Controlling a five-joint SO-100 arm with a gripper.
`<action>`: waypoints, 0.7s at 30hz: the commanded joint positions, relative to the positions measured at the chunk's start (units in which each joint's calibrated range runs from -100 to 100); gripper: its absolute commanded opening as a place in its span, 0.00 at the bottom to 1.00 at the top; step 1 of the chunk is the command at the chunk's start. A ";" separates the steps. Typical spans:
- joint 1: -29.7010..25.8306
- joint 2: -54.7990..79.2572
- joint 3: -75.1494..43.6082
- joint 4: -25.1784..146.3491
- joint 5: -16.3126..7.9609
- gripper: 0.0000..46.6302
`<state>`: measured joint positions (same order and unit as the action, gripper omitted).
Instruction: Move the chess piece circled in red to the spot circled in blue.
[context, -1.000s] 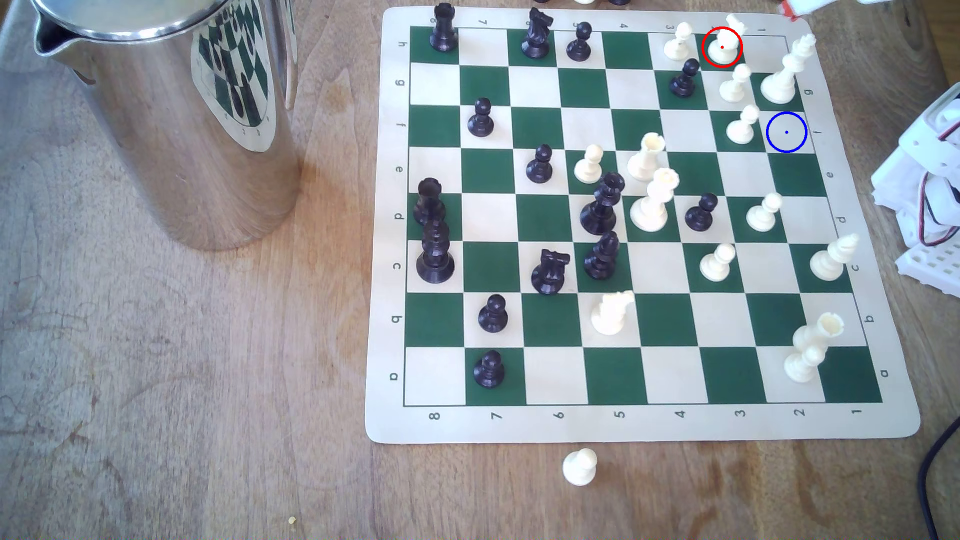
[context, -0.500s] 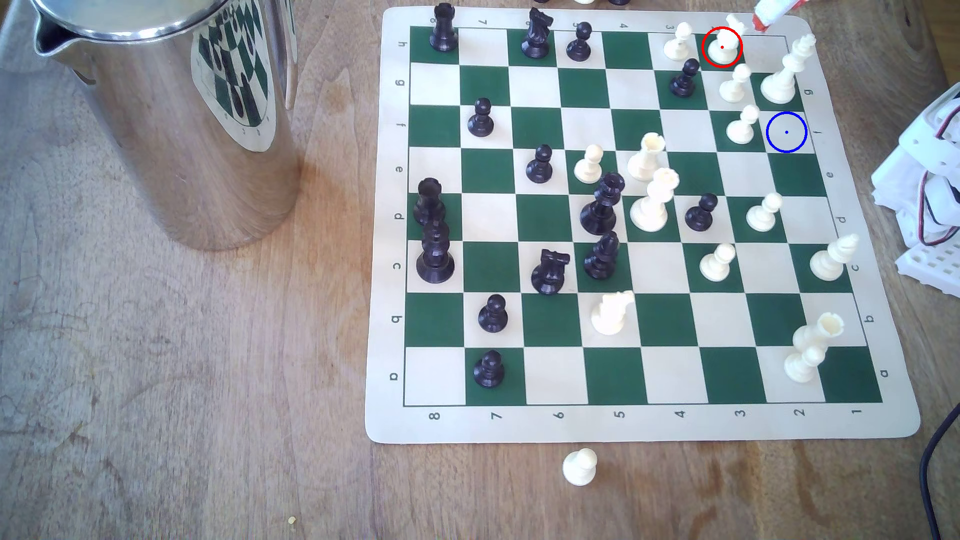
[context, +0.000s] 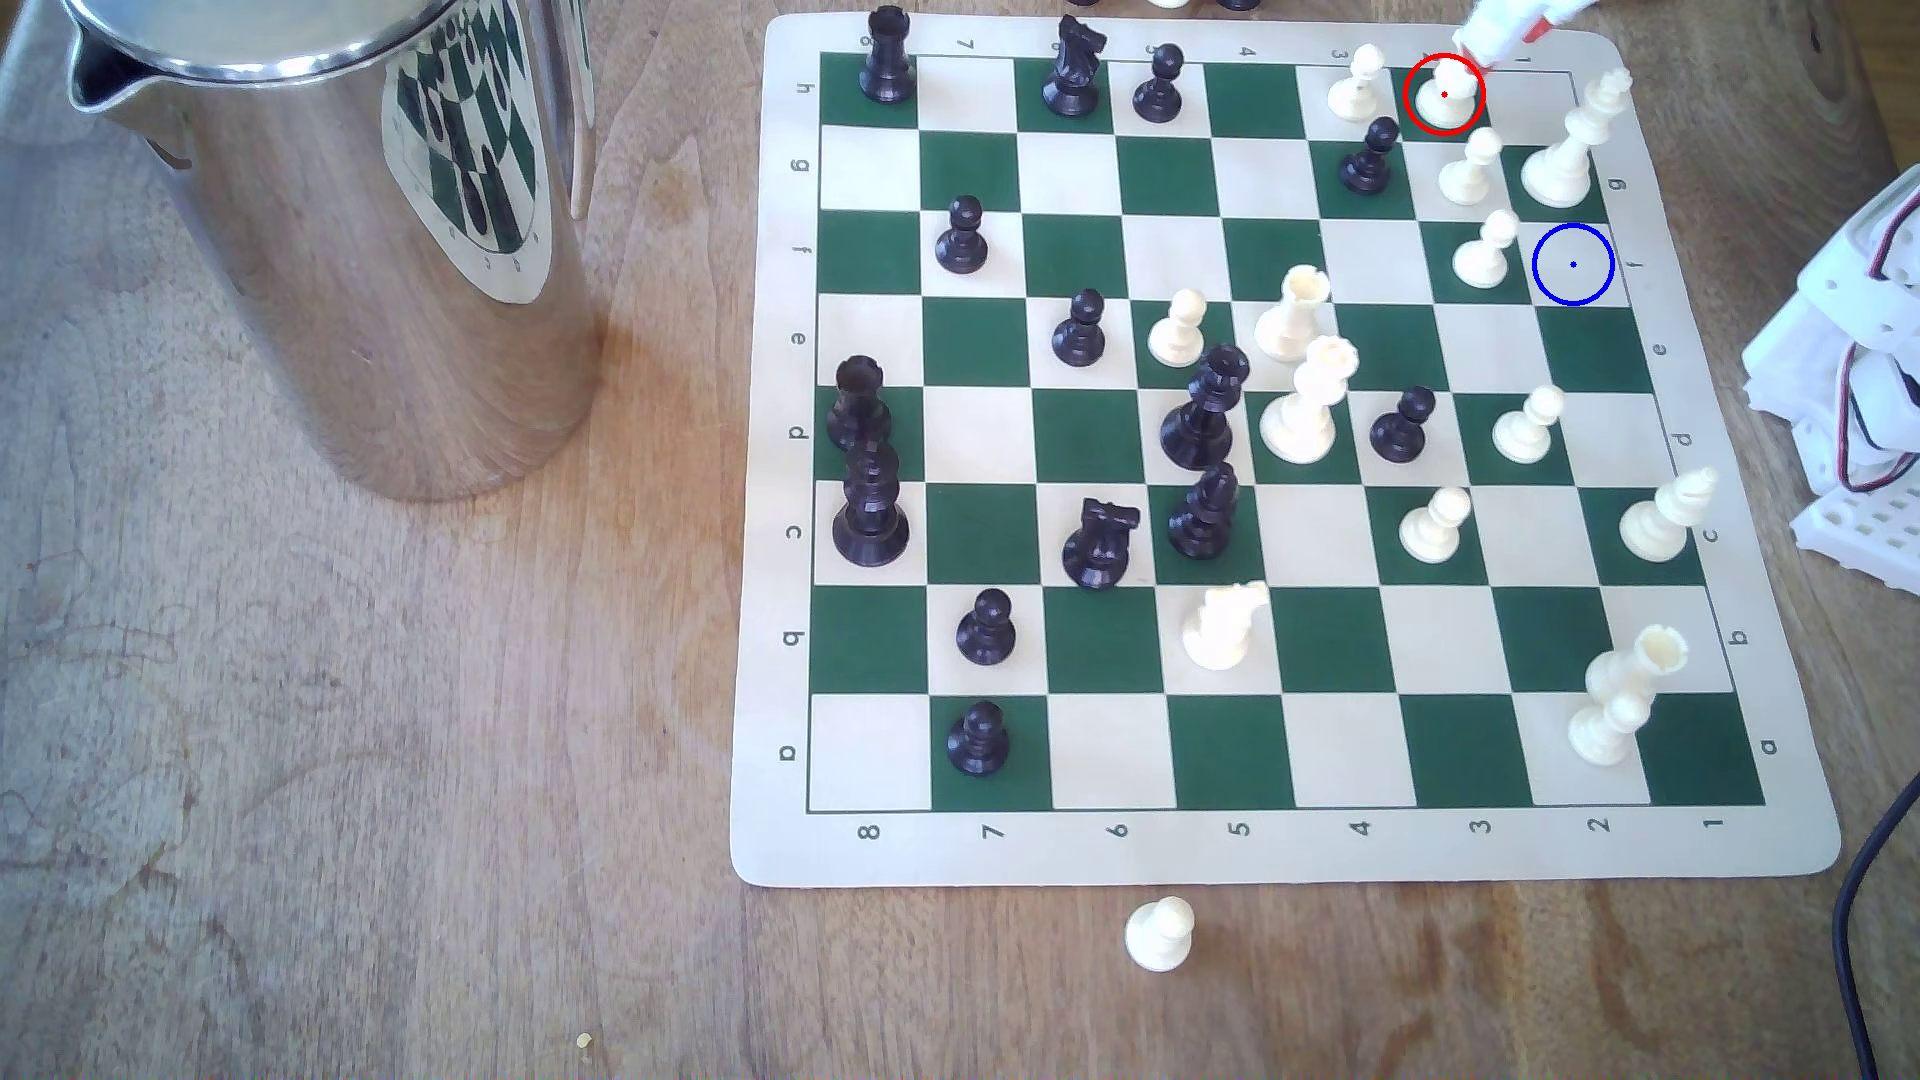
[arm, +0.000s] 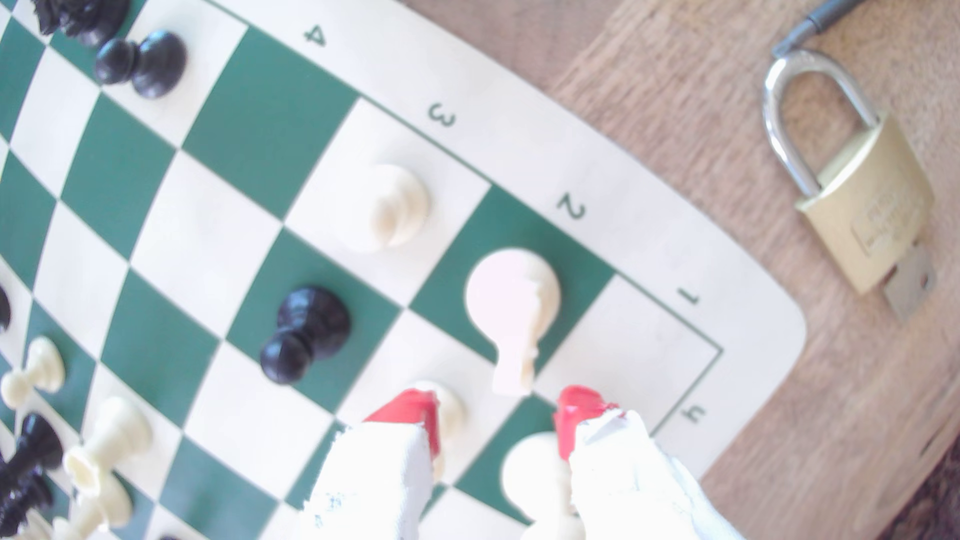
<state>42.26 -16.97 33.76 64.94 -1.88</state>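
The gripper (arm: 498, 415), its red-tipped fingers (arm: 410, 410) spread apart, hovers above the white knight (arm: 511, 306) on its red-circled green square, with the head just beyond the tips; judged an approach, next descending to straddle and clamp.

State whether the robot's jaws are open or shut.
Open: the gripper shows two red-tipped white jaws standing apart, with checkered board visible between them.

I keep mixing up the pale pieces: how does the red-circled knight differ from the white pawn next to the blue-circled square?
The knight has a horse-head top; the white pawn has a round ball head. The knight sits on a red-circled green square at the board's far edge; the pawn's green square carries no mark, beside the blue-circled spot. The open gripper hovers by the knight, not the pawn. Both are cream-white, upright, on round bases.
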 joint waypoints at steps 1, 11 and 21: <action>-0.22 0.24 -4.92 -1.30 -0.34 0.28; -0.61 3.21 -5.38 -3.19 -0.20 0.27; -0.22 7.29 -5.47 -5.56 -0.10 0.24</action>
<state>41.59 -10.01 32.76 60.48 -1.88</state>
